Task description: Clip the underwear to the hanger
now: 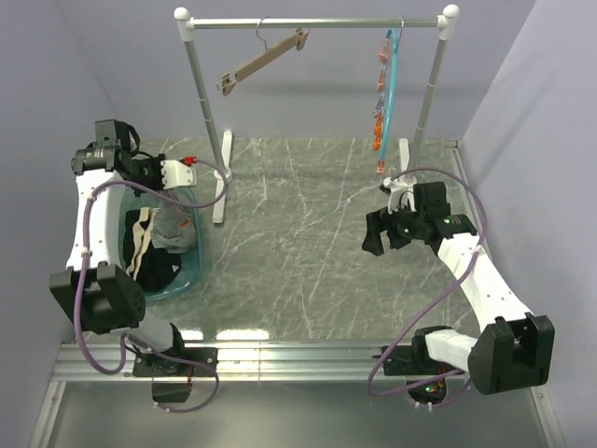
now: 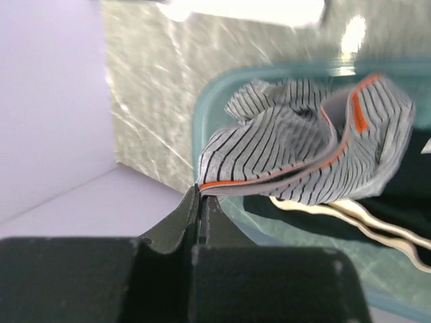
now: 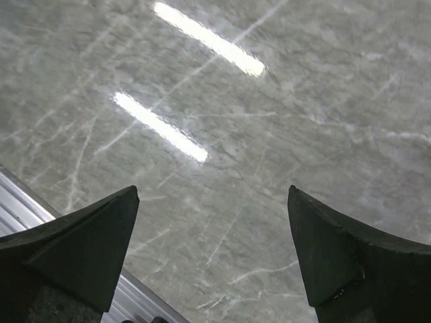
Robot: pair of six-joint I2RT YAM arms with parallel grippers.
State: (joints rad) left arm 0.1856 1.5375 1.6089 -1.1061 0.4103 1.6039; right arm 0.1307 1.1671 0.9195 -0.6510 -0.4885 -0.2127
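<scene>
The underwear (image 2: 303,145), grey-and-white striped with an orange-edged waistband, hangs bunched over the teal basket (image 2: 202,114). My left gripper (image 2: 200,192) is shut on the waistband's edge and holds it lifted. In the top view the underwear (image 1: 177,229) is a grey bundle at the basket's far end, under my left gripper (image 1: 166,198). The wooden hanger (image 1: 266,61) hangs tilted by its metal hook on the rail at the back. My right gripper (image 1: 384,238) is open and empty over the table's right half; its wrist view (image 3: 212,202) shows only bare marble.
The teal basket (image 1: 191,271) at the left holds dark and cream clothing (image 1: 145,247). A white clothes rack (image 1: 201,84) stands at the back, with a teal-blue hanger with orange clips (image 1: 390,84) on its right side. Purple walls enclose the table.
</scene>
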